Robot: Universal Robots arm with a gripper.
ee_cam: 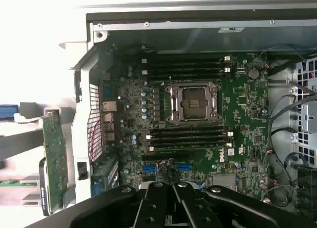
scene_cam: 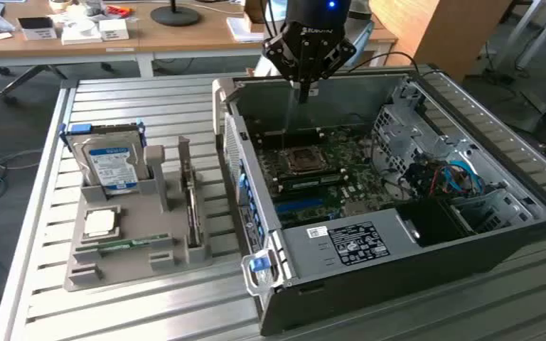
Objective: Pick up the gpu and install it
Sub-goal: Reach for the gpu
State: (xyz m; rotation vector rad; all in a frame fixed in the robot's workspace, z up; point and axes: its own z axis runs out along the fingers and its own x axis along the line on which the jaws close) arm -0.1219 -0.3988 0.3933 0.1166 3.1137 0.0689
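The jaws are pressed together into one narrow black point and hold nothing. They hang from the arm (scene_cam: 307, 42) above the open computer case (scene_cam: 500, 213), over its far end, and touch nothing. In the wrist view their dark, bolted linkages meet above the motherboard (ee_cam: 237, 99).

The gpu (scene_cam: 190, 202) is outside the case, just beside its perforated end wall, well apart from the jaws. It stands on edge in a slot of a grey moulded holder (scene_cam: 140, 266). It is a thin, flat, rectangular card with a silvery metal strip along one end. From the wrist view the gpu (ee_cam: 54, 159) shows a green circuit-board face dotted with small parts.

The case is a boxy shell of dark and bare grey sheet metal, lying with its open side up. Inside, the green motherboard (scene_cam: 340, 177) carries a square metal-framed processor socket (ee_cam: 193, 103) flanked by rows of long black memory slots.

In the same holder, farther from the case than the gpu, a silver hard drive (scene_cam: 111, 167) with a blue and white label stands upright. The holder and the case rest on a desk (scene_cam: 140, 316) of ribbed, pale metal slats.
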